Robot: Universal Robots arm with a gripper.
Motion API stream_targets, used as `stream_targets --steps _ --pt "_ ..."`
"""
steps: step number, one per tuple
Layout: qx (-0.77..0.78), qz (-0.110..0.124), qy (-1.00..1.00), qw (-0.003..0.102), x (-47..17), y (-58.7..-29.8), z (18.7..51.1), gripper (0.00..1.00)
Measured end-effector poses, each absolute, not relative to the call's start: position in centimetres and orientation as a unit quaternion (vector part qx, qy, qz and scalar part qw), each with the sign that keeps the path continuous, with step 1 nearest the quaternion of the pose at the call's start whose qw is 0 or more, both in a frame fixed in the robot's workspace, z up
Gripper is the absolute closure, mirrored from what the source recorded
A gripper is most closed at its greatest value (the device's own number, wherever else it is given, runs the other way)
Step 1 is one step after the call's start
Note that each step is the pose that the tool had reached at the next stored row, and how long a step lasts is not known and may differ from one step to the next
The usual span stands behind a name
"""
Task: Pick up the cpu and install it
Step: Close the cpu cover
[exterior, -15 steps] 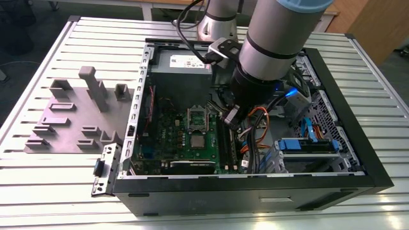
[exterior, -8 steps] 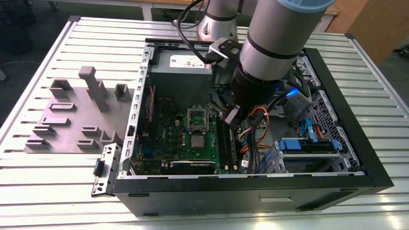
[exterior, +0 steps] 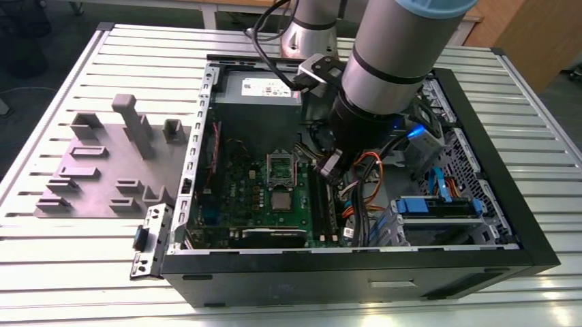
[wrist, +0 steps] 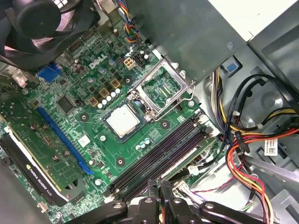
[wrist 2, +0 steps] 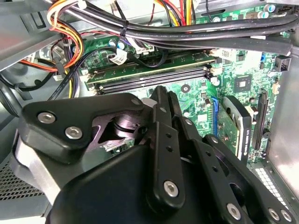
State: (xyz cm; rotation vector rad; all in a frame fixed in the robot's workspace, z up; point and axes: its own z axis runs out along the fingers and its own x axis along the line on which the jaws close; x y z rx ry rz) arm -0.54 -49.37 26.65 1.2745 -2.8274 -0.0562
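First wrist view: cpu (wrist: 122,120) sits on the motherboard (wrist: 110,151), apart from the closed gripper (wrist: 160,185).

You've got an open PC case (exterior: 364,272) lying on a slatted metal table (exterior: 64,82). On the exterior view's left, just beside the case, sits a grey fixture plate (exterior: 91,184) w/ upright blocks. Inside the case: green mobo (exterior: 241,197), grey PSU (exterior: 259,92) w/ white label at the far end, blue drive bracket (exterior: 437,206) on the exterior view's right, cable bundle (exterior: 364,180) between mobo and bracket. In the first wrist view you see the socket frame (wrist: 161,88) flipped open, black RAM slots (wrist: 159,154) near it, plus a GPU card (wrist: 32,168) and a fan (wrist: 35,16).
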Motion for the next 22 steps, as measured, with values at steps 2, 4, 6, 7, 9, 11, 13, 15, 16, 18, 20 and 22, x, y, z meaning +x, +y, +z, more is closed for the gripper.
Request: stream_targets --steps 2,4,6,7,9,11,13,15,16,18,20,22 --pt "0.411 -0.018 -0.911 0.020 -0.69 -49.37 26.65 0.82" --pt "0.411 -0.018 -0.911 0.020 -0.90 -49.37 26.65 0.82" --pt "0.411 -0.018 -0.911 0.020 -0.91 -49.37 26.65 0.82" --pt "0.411 -0.018 -0.911 0.020 -0.93 -49.37 26.65 0.82" --pt "0.411 -0.018 -0.911 0.020 -0.94 -49.37 26.65 0.82" --pt "0.411 -0.018 -0.911 0.020 -0.96 -49.37 26.65 0.82" --pt "0.411 -0.018 -0.911 0.020 -0.97 -49.37 26.65 0.82" --pt "0.411 -0.018 -0.911 0.020 -0.99 -49.37 26.65 0.82" --pt "0.411 -0.018 -0.911 0.020 -1.00 -49.37 26.65 0.82" --pt "0.411 -0.018 -0.911 0.020 -1.01 -49.37 26.65 0.75" --pt "0.411 -0.018 -0.911 0.020 -1.03 -49.37 26.65 0.75" --pt "0.411 -0.018 -0.911 0.020 -1.04 -49.37 26.65 0.75"
